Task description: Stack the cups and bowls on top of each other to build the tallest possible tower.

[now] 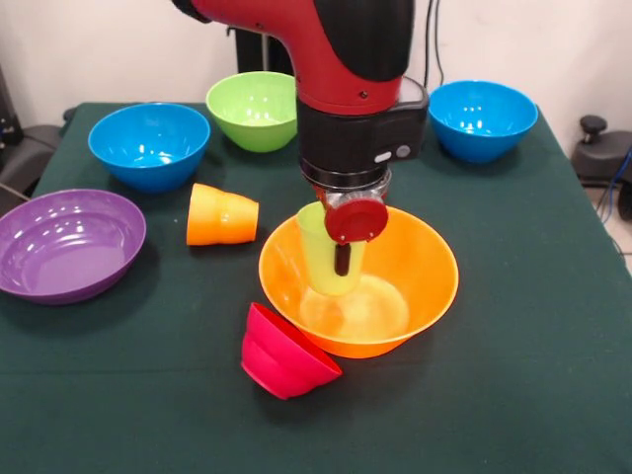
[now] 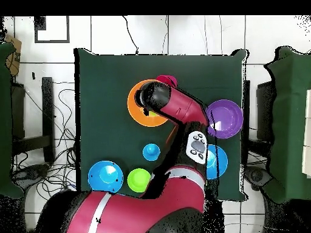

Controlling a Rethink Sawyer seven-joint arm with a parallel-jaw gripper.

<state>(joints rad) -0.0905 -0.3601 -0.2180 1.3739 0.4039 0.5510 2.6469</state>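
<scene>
My gripper (image 1: 341, 265) is shut on the wall of the lime green cup (image 1: 326, 259), with one dark finger inside it. It holds the cup upright inside the big orange bowl (image 1: 415, 286), just above the bottom. The orange cup (image 1: 222, 215) lies on its side to the left of that bowl. The small red bowl (image 1: 281, 354) leans tilted against the orange bowl's near rim. In the overhead view the arm covers part of the orange bowl (image 2: 138, 112), and the blue cup (image 2: 151, 151) stands alone on the cloth.
The purple bowl (image 1: 64, 242) sits at the left. A blue bowl (image 1: 148, 143), a small green bowl (image 1: 254, 109) and a second blue bowl (image 1: 482, 118) stand along the far side. The small green bowl (image 2: 139, 179) shows beside a blue bowl (image 2: 105, 176).
</scene>
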